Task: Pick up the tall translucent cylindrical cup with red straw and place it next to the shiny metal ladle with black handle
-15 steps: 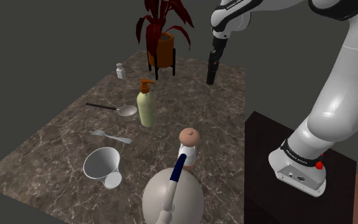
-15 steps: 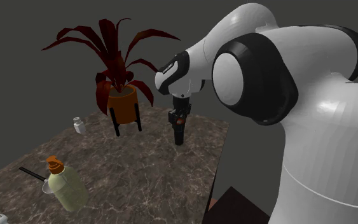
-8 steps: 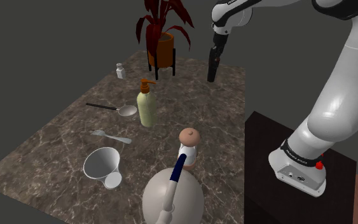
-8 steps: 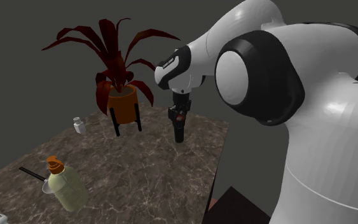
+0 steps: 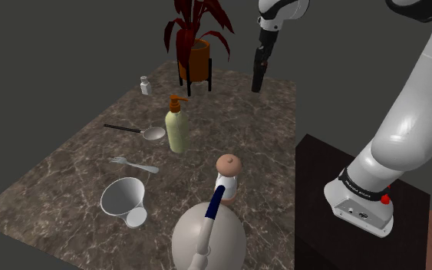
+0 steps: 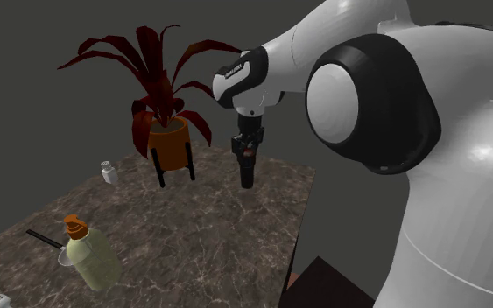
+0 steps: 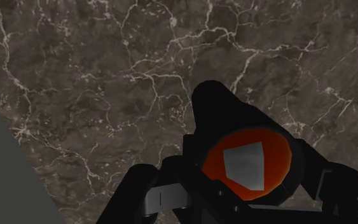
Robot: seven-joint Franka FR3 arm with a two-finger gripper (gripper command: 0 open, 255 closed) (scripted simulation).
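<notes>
The cup [image 5: 258, 77] is a tall dark cylinder with a red-orange top, hanging above the far end of the marble table [image 5: 91, 176]. My gripper [image 5: 263, 54] is shut on its upper part. In the second exterior view the cup [image 6: 247, 171] hangs under the gripper [image 6: 246, 150], clear of the tabletop. The wrist view looks down on the cup's red top [image 7: 247, 165], clasped between the gripper [image 7: 244, 188] fingers. The shiny ladle [image 5: 153, 133] with a thin black handle lies mid-table beside the soap bottle, well away from the cup; its handle also appears as the ladle [image 6: 47, 242].
A red-leaved potted plant [image 5: 194, 46] stands at the far edge near the cup. A soap bottle [image 5: 177, 126], small shaker [image 5: 145, 85], fork [image 5: 133, 164], white funnel-shaped cup [image 5: 123, 198], round pot [image 5: 208, 242] and grinder [image 5: 228, 176] share the table. The stand [image 5: 344, 230] is at lower right.
The gripper has risen with the cup in it, lifting it higher above the table's far end. Everything else on the table stayed put.
</notes>
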